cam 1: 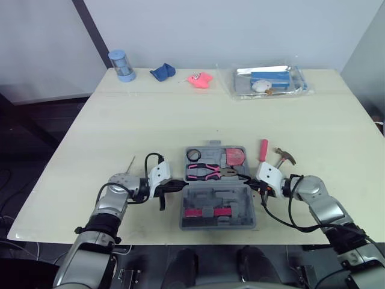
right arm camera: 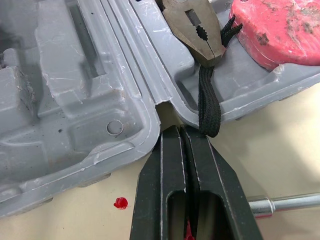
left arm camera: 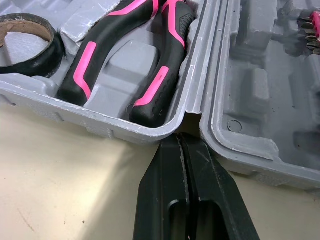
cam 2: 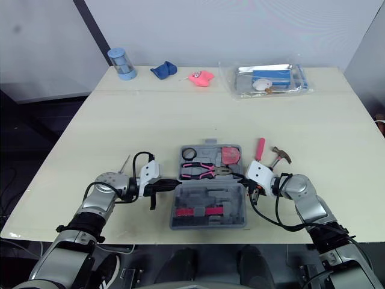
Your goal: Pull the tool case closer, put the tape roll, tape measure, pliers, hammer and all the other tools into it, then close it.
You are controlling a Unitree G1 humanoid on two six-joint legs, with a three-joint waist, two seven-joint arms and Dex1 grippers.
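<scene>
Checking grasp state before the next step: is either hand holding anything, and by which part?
Nothing is held. The left hand and right hand are both shut and empty, tips at the hinge ends of the open tool case.

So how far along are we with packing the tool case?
Done: the tool case sits close to the robot, open, with the tape roll, pliers and tape measure in its far half. In hand: the left gripper and right gripper, both shut, tips at the hinge notches. Left: the hammer and red-handled screwdriver lie right of the case, a thin metal tool left of it; then closing.
</scene>
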